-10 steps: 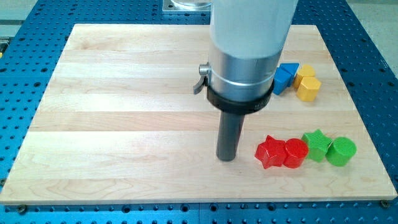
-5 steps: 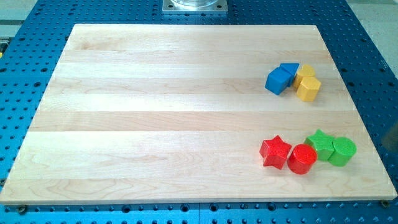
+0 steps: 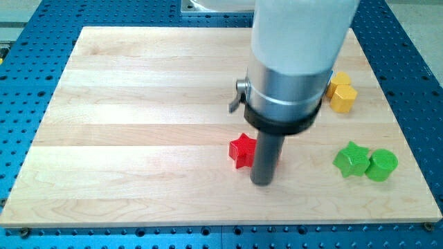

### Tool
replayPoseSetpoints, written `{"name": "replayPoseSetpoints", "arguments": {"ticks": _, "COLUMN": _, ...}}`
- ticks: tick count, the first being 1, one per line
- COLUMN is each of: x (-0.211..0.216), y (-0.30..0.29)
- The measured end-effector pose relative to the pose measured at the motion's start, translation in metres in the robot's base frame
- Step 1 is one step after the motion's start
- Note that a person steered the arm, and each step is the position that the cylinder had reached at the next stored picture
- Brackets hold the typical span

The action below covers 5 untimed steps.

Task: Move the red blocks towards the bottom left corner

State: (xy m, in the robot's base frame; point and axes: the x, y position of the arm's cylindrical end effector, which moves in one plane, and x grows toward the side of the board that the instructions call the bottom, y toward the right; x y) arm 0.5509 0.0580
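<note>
A red star block (image 3: 241,150) lies on the wooden board (image 3: 138,124), right of the middle and near the view's bottom. My tip (image 3: 262,181) rests on the board just to the right of and below the star, touching or nearly touching it. A sliver of red (image 3: 278,160) shows at the rod's right side; it looks like the red cylinder block, mostly hidden behind the rod. The arm's wide silver body covers the board above the rod.
A green star (image 3: 351,159) and a green cylinder (image 3: 381,165) sit at the lower right. Two yellow blocks (image 3: 341,93) sit at the upper right, just right of the arm. The blue blocks are hidden by the arm.
The arm left the view and came back. The red star has moved left from beside the green blocks. The red cylinder has also moved left and is now mostly hidden behind the rod.
</note>
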Motion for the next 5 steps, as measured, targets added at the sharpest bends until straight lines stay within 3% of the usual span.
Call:
{"name": "replayPoseSetpoints", "arguments": {"ticks": 2, "x": 0.017, "y": 0.042}}
{"name": "replayPoseSetpoints", "arguments": {"ticks": 3, "x": -0.021, "y": 0.091}}
{"name": "replayPoseSetpoints", "arguments": {"ticks": 4, "x": -0.044, "y": 0.066}}
{"name": "replayPoseSetpoints", "arguments": {"ticks": 5, "x": -0.044, "y": -0.034}}
